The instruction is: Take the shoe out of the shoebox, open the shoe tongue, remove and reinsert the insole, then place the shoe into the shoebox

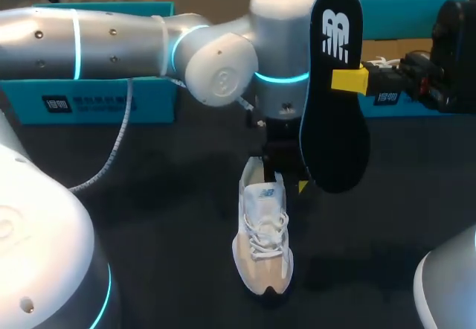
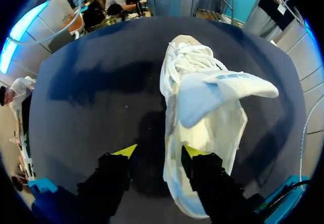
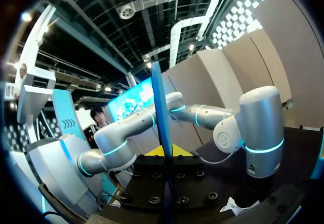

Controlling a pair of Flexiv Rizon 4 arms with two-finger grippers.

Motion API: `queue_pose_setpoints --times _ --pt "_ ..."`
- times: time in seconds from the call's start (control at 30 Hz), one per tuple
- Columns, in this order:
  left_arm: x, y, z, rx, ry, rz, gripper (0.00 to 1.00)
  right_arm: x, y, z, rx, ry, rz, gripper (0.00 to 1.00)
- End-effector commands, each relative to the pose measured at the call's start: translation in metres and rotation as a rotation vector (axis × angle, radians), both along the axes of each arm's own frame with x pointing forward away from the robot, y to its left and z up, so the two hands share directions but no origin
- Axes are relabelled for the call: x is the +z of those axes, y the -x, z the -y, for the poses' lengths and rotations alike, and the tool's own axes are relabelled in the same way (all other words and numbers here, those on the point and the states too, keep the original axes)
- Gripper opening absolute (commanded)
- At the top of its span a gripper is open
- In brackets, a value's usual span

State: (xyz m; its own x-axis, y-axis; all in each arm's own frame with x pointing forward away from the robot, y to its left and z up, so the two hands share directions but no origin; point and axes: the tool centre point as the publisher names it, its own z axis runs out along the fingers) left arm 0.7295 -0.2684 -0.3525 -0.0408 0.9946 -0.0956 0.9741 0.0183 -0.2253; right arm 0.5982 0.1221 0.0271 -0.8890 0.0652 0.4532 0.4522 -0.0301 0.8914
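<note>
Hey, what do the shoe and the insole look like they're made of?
Shoe: seemingly soft white textile upper with matte beige panels, perhaps suede; woven laces and a floppy tongue show. Insole: probably foam, dark matte fabric-like face with a blue edge; thin, holding its shape.

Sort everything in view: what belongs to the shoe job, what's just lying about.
Job: shoe; insole, gripped by right pincer; left pincer, open at the heel; left teal box; right teal box.
Lying about: white cable.
</note>
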Motion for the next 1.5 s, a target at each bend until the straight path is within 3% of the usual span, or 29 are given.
queue_pose_setpoints --times 0.03,0.23,0.33,0.73,0.9,0.93,1.03,1.07,1.4,1.5 --pt "0.035 -0.01 -0.027 0.057 0.159 0.008 1.0 0.0 -0.002 -0.002 0.002 0.002 -0.001 0.0" --pt "0.087 -0.022 -0.031 0.177 0.413 0.032 1.0 0.0 -0.002 -0.002 0.002 0.002 -0.001 0.0" --pt "0.114 -0.029 -0.025 0.235 0.609 0.032 1.0 0.0 -0.002 -0.002 0.002 0.002 -0.001 0.0" --pt "0.114 -0.029 -0.025 0.235 0.609 0.032 1.0 0.0 -0.002 -0.002 0.002 0.002 -0.001 0.0" --pt "0.12 -0.034 -0.027 0.163 0.8 0.112 1.0 0.0 -0.002 -0.002 0.002 0.002 -0.001 0.0" --pt "0.124 -0.036 -0.027 0.128 0.876 0.124 1.0 0.0 -0.002 -0.002 0.002 0.002 -0.001 0.0" --pt "0.139 -0.045 -0.025 0.095 0.968 0.146 1.0 0.0 -0.002 -0.002 0.002 0.002 -0.001 0.0" --pt "0.15 -0.051 -0.025 0.092 0.988 0.16 1.0 0.0 -0.002 -0.002 0.002 0.002 -0.001 0.0" --pt "0.15 -0.051 -0.022 0.095 0.989 0.181 1.0 0.0 -0.002 -0.002 0.002 0.002 -0.001 0.0" --pt "0.155 -0.055 -0.021 0.079 1.104 0.192 1.0 0.003 -0.015 0.001 0.013 0.032 -0.012 0.0"
